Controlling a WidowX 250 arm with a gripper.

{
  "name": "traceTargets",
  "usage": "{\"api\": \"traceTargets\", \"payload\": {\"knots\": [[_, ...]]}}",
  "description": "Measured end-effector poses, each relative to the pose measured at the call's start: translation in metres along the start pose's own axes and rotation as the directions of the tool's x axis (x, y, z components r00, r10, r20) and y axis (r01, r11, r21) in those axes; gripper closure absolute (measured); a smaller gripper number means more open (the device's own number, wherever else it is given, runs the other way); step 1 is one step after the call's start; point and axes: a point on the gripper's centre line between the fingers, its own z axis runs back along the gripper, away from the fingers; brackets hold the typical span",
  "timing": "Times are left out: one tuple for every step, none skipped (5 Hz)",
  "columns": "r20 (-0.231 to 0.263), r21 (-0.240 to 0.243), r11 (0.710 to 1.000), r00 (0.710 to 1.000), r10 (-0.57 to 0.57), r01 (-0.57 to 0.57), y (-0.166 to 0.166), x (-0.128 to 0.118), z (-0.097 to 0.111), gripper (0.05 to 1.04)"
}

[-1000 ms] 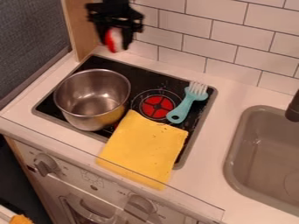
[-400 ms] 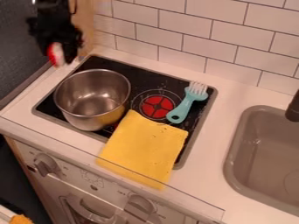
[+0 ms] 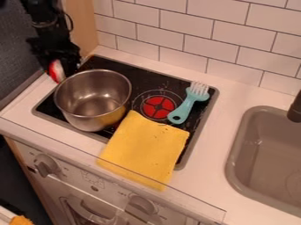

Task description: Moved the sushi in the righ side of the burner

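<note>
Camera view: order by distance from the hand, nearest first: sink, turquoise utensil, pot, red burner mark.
From the hand, as seen in the image:
1. Pot: left side of the stove
2. Red burner mark: just right of the pot
3. Turquoise utensil: right part of the stove
4. Sink: far right, in the counter

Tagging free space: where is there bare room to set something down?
Free patches: the counter between stovetop and sink, and a strip behind the burner. Crowded: most other stovetop, by pot, yellow cloth, turquoise utensil. The end effector, holding sushi, hangs near the pot's far-left rim.
</note>
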Motion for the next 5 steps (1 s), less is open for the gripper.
{"api": "traceTargets", "payload": {"knots": [[-0.005, 0.007, 0.999, 0.999, -0.052, 0.052, -0.009, 0.003, -0.005, 0.404], [-0.016, 0.011, 0.997, 0.997, -0.073, 0.073, -0.011, 0.002, -0.009, 0.338], [-0.021, 0.013, 0.997, 0.997, -0.08, 0.08, -0.012, -0.002, -0.011, 0.093], [0.034, 0.0, 0.997, 0.996, -0.081, 0.081, -0.017, 0.005, 0.017, 0.077], [0.088, -0.013, 0.996, 0.992, -0.086, 0.087, -0.031, 0.021, 0.049, 0.083]]}}
